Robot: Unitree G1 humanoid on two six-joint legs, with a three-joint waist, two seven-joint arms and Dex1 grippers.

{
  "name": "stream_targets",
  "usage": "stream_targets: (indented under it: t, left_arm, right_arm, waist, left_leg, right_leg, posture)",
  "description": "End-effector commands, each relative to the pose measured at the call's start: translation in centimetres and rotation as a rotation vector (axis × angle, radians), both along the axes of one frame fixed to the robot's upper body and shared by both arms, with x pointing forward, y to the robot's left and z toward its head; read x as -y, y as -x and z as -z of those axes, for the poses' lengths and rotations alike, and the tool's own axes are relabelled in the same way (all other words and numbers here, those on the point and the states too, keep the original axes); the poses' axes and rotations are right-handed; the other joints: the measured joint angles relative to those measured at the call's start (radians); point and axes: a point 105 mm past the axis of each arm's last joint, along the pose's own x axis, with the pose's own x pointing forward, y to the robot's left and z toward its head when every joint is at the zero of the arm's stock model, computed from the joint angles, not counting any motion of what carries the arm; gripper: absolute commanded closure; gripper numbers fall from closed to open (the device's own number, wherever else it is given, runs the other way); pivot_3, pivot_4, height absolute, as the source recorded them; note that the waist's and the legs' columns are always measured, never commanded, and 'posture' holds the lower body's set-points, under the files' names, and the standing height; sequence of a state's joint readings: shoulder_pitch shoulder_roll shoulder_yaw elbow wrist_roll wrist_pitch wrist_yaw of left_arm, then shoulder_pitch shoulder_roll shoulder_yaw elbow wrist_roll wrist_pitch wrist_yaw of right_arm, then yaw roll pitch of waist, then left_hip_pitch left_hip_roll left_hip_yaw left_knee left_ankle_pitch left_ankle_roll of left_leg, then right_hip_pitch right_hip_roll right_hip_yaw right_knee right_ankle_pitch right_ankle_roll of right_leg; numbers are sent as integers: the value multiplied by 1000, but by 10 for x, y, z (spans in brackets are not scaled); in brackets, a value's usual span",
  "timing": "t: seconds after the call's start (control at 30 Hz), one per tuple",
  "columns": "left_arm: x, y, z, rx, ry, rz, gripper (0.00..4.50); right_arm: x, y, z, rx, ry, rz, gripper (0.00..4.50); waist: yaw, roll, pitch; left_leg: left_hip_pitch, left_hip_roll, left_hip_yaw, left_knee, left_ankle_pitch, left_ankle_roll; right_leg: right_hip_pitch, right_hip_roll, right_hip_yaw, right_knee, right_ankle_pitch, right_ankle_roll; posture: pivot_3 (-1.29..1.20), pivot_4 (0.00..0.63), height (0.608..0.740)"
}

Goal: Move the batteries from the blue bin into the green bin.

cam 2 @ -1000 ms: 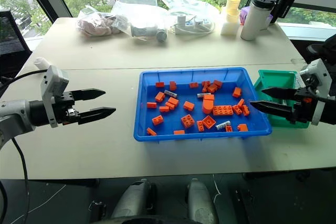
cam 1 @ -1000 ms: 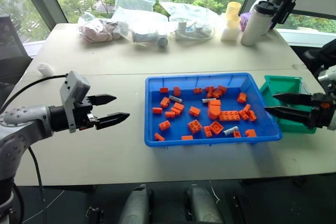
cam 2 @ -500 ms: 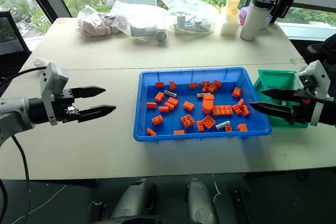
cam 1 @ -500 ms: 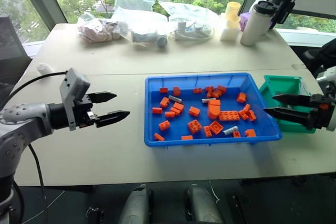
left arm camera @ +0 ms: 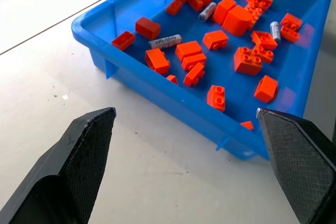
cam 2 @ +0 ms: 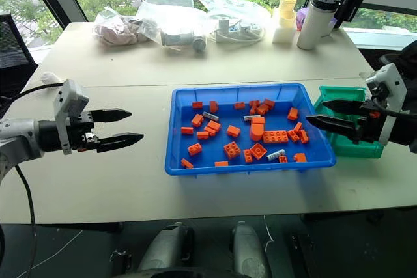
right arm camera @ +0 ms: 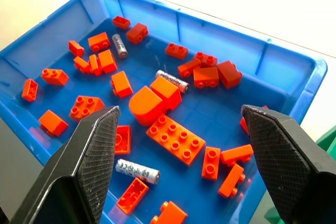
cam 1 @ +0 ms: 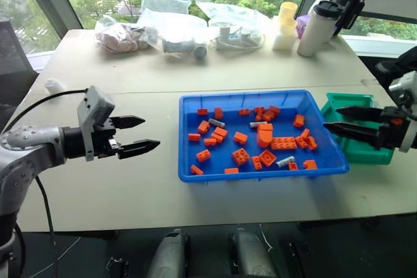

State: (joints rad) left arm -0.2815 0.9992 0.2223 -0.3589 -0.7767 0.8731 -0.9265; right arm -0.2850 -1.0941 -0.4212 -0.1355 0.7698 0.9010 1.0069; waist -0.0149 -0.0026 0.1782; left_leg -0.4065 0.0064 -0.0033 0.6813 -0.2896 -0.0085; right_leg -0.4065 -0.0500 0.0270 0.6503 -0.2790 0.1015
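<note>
- Left eye view: the left gripper [cam 1: 142, 134] hovers over bare tabletop well to the left of the blue bin [cam 1: 195, 105], pointing level toward it with its two black fingers spread and nothing between them.
- The right gripper [cam 1: 341, 121] reaches in from the right, its tips above the bin's right rim, in front of the green bin [cam 1: 355, 103]; its jaws stand wide and empty.
- Compared with a second ago, the right gripper sits slightly higher and farther left, while the left gripper is in about the same place. The tray's contents lie as before.
- Right wrist view: three batteries lie in the blue bin among the orange toy bricks [right arm camera: 176, 138]. One battery [right arm camera: 137, 170] is just beside a square brick, another [right arm camera: 172, 81] touches the rounded brick's neighbour, and a third [right arm camera: 119, 45] lies near the far corner.
- The batteries are thin silver cylinders with printed labels, the bricks are studded glossy plastic, and the tray is smooth blue plastic with ribbed walls.
- The gripper fingers [right arm camera: 95, 149] carry a fine cross-hatched texture.
</note>
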Motion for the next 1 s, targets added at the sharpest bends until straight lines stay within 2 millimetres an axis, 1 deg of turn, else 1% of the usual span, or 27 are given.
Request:
stream_targets:
  t: [0.03,0.1,0.17,0.27,0.37,0.43,0.5,0.6,0.77,1.0]
  left_arm:
    - [0,-7,-25,91,-28,63,0]
    - [0,-13,-34,127,-89,112,0]
    - [0,-17,-36,143,-135,146,0]
    - [2,-21,-34,147,-135,158,0]
    - [9,-20,-30,149,-123,167,0]
    - [12,-18,-29,153,-104,167,0]
    - [12,-17,-30,160,-88,153,0]
    - [11,-14,-27,158,-78,136,0]
    - [14,-12,-24,155,-58,124,0]
    - [18,-13,-20,154,-43,120,0]
  right_arm:
    - [-34,-12,-17,78,11,-73,679]
    - [-64,-33,-14,76,37,-116,679]
    - [-93,-47,-8,59,55,-184,679]
    - [-114,-64,7,24,92,-195,679]
    - [-133,-87,17,-7,74,-111,679]
    - [-148,-91,26,-28,81,-113,679]
    - [-158,-90,37,-42,123,-137,679]
    - [-168,-91,51,-67,161,-158,679]
    - [-177,-92,61,-83,193,-180,679]
    - [-195,-100,72,-125,174,-164,679]
  waist:
    - [-1,0,0]
    - [-4,0,0]
    - [-7,0,0]
    - [1,1,0]
    - [6,0,1]
    - [3,0,1]
    - [5,0,1]
    - [1,0,1]
    - [-1,0,1]
    - [-4,0,1]
  left_leg:
    - [0,0,0,0,0,0]
    - [0,1,0,0,0,0]
    - [-1,1,1,0,0,0]
    - [-2,1,1,-1,0,0]
    - [-7,0,0,0,0,0]
    - [-14,0,1,3,0,-1]
    - [-19,-2,1,4,1,-2]
    - [-19,-2,1,4,2,-2]
    - [-18,-2,1,4,2,-3]
    - [-17,-1,1,4,3,-4]
  right_leg:
    - [-1,1,0,0,0,-1]
    - [-1,1,0,0,0,-1]
    - [-2,2,1,1,0,-1]
    - [-4,2,1,1,0,-1]
    - [-8,2,1,0,0,-1]
    - [-14,0,1,3,1,0]
    - [-21,-1,1,7,1,0]
    - [-22,-2,1,12,1,0]
    - [-23,-1,1,13,1,0]
    - [-23,0,1,14,1,0]
  posture:
    - [0,150,740]
    - [0,150,740]
    - [0,150,740]
    - [0,150,740]
    - [0,150,740]
    - [0,150,740]
    - [0,150,740]
    - [0,150,740]
    - [0,150,740]
    - [0,150,740]
